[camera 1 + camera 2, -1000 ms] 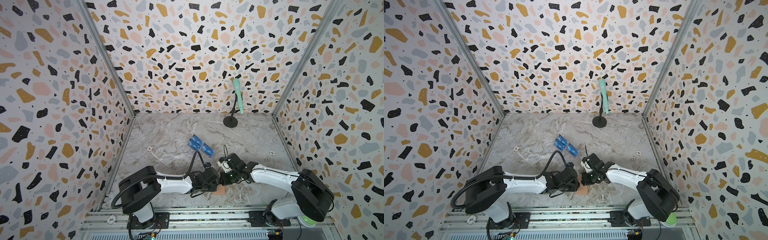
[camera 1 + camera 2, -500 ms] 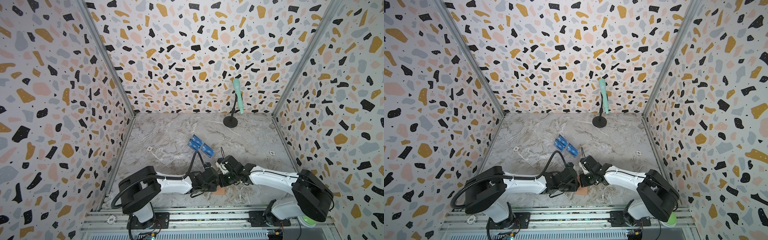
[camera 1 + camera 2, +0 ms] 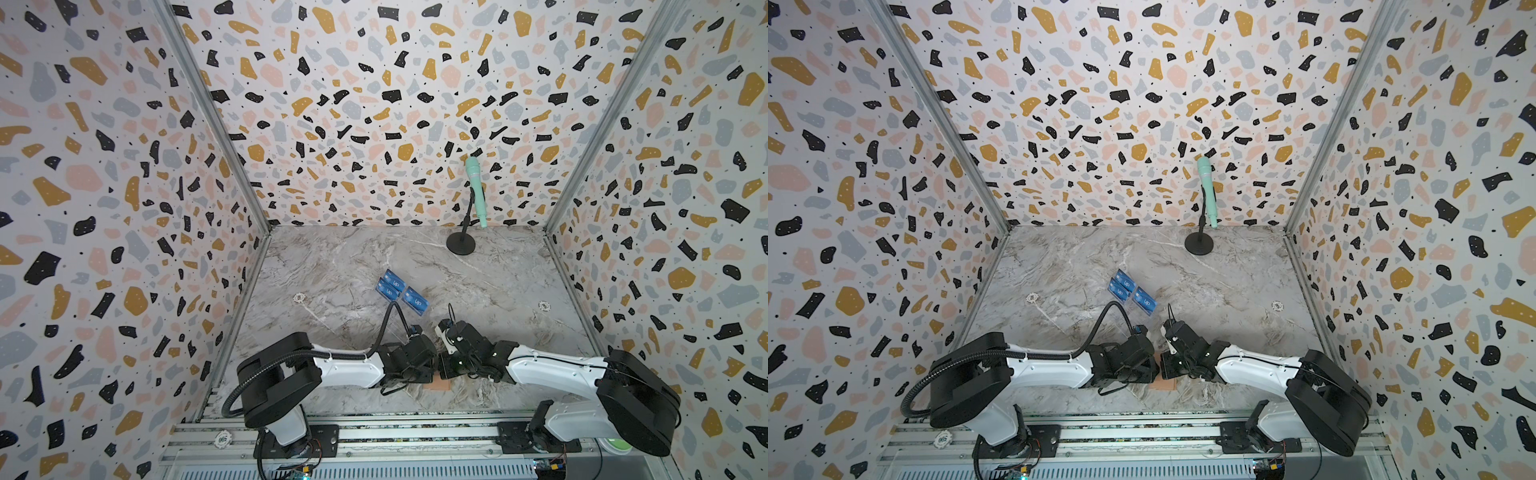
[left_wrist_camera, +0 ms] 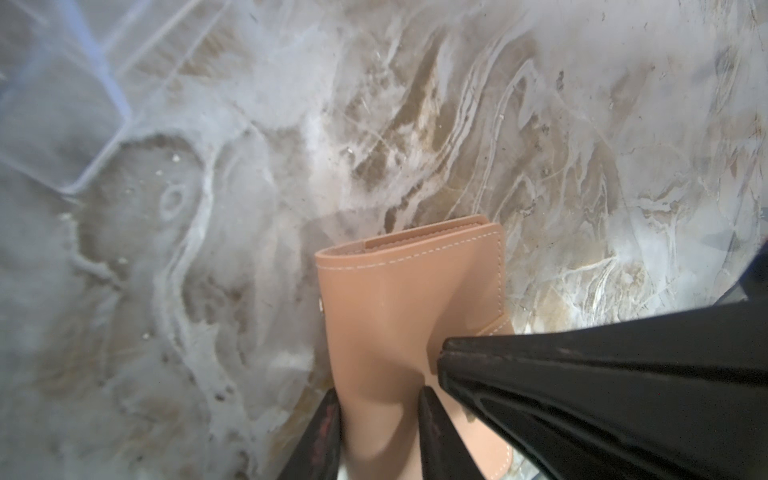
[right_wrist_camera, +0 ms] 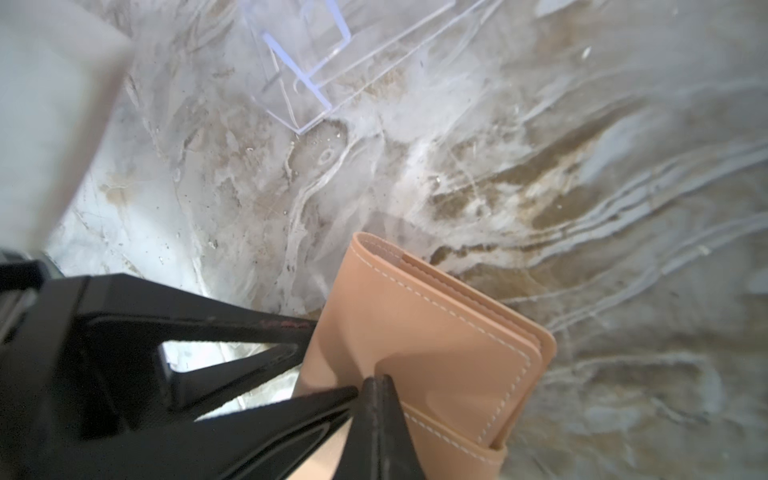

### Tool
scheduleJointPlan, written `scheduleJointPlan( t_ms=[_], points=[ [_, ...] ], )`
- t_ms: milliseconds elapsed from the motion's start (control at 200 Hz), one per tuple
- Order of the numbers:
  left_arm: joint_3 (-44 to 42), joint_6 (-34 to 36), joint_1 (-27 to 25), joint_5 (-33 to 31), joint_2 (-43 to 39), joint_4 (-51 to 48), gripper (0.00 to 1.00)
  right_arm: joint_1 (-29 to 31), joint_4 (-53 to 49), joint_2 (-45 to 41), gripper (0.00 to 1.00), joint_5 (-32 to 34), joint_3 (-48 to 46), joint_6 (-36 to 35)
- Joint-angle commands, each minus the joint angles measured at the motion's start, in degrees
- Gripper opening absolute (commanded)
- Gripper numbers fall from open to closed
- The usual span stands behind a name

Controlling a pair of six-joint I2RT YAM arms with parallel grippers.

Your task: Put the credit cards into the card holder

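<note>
White "VIP" lettering shows in both top views on the three blue credit cards (image 3: pixel 390 286) (image 3: pixel 1123 286) near the middle of the marble counter (image 3: pixel 478 291), and a white round chip (image 3: pixel 222 438) on the aluminium rail (image 3: pixel 374 440) along the counter's front edge seems to read "500".

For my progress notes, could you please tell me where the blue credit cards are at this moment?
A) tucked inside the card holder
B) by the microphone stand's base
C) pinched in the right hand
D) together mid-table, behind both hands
D: in both top views the blue credit cards sit grouped mid-table, apart from the card holder, which lies folded shut near the front edge.
</note>
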Motion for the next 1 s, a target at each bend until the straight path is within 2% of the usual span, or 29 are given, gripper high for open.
scheduleJointPlan(
  t_ms=[0, 300, 991],
  points=[
    [-1.2, 0.1, -0.6, 0.5, 2.9, -4.6, 0.33, 1.5, -7.8, 2.1, 0.0, -0.6, -4.8, 1.3],
    [-1.6, -0.6, -0.6, 0.0, 2.8, -4.6, 0.33, 2.0, -7.0, -0.9, 0.0, 0.3, -8.8, 3.7],
    [-1.9, -2.4, -0.6, -1.4, 3.5, -5.3, 0.33, 3.5, -6.0, -4.2, 0.0, 2.1, -14.2, 4.5]
  ],
)
